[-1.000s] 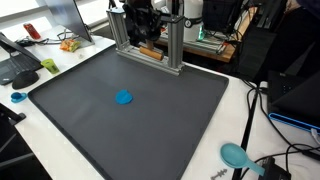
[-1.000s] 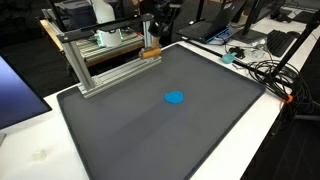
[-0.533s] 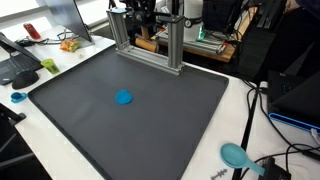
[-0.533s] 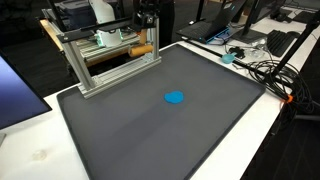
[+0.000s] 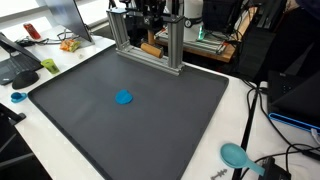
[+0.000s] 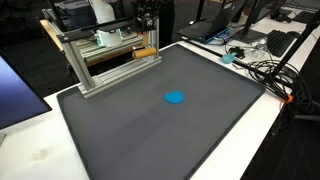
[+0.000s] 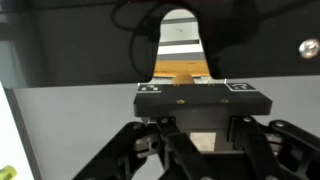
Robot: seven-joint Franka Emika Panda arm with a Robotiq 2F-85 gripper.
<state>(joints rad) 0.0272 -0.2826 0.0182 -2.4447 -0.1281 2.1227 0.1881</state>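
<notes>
Above the metal frame (image 6: 112, 72), claw (image 6: 148, 18) half hidden, opening impossible to tell, wooden roller (image 6: 146, 52) below.

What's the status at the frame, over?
Tool over the frame, open or shut unclear. Wood roller at the frame, below the tool. Blue disc apart on the mat.

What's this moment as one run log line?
jaws: over metal frame, opening unclear | nearest: wooden roller hanging from jaws | dark mat: blue disc lying apart from jaws
</notes>
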